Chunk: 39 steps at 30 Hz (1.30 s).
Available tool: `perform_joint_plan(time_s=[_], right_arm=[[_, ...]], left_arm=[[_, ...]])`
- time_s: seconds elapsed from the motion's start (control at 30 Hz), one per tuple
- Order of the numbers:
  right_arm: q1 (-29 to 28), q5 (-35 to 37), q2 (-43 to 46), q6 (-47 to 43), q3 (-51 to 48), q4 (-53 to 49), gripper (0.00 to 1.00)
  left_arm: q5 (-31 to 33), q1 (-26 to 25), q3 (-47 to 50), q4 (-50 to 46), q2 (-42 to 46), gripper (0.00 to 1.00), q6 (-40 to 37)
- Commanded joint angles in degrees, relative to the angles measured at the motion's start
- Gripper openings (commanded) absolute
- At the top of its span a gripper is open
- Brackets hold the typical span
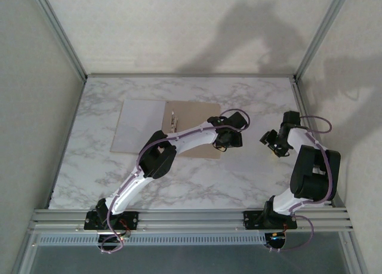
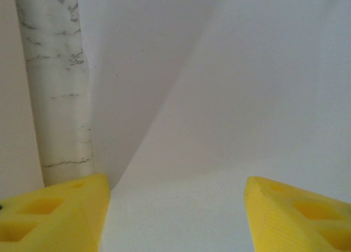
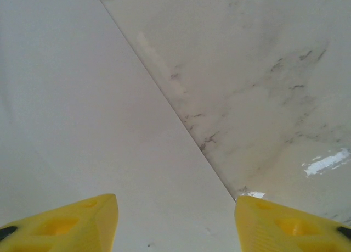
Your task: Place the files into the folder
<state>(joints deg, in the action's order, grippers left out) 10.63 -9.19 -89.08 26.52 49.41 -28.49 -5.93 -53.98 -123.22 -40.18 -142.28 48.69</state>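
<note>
The tan folder [image 1: 197, 128] lies open at the table's back left, with its metal clip [image 1: 173, 120] along the spine. A pale white sheet [image 1: 142, 125] covers its left half. My left gripper [image 1: 228, 140] hangs at the folder's right edge. In its wrist view my left gripper [image 2: 175, 180] is open, yellow fingers wide apart over a white sheet [image 2: 230, 115]. My right gripper [image 1: 270, 144] stands a short way to the right. Seen from its own wrist, my right gripper [image 3: 175, 200] is open over a white sheet [image 3: 82, 115], whose straight edge runs diagonally across the marble [image 3: 263, 71].
The marble table [image 1: 197, 178] is boxed in by white walls and a metal frame [image 1: 65, 41]. My left arm [image 1: 179, 144] reaches across the folder's near right corner. A strip of marble [image 2: 55, 87] shows left of the sheet.
</note>
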Motion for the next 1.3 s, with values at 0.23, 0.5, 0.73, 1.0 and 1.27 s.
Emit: perform_joint_plan(time_s=[0.23, 0.5, 0.73, 1.0, 1.27], right_arm=[[0.1, -1.8, -1.6, -0.4, 1.2, 0.2, 0.59], [-0.3, -2.2, -2.0, -0.5, 1.0, 0.8, 0.57], [-0.9, -2.5, -2.9, -0.6, 1.0, 1.0, 0.56], [-1.2, -2.6, -3.1, -0.6, 1.1, 1.1, 0.56], [-1.5, -2.7, -3.2, -0.6, 1.0, 1.2, 0.56]], left_arm=[[5.0, -1.2, -0.6, -4.4, 1.5, 0.66, 0.8], [6.0, -1.3, 1.8, -4.7, 2.8, 0.63, 2.1], [6.8, -1.6, 2.1, -4.4, 4.1, 0.63, 2.1], [8.0, -1.6, 1.9, -5.8, 3.9, 0.63, 2.9], [7.6, -1.6, 1.5, -7.3, 1.6, 0.63, 3.3]])
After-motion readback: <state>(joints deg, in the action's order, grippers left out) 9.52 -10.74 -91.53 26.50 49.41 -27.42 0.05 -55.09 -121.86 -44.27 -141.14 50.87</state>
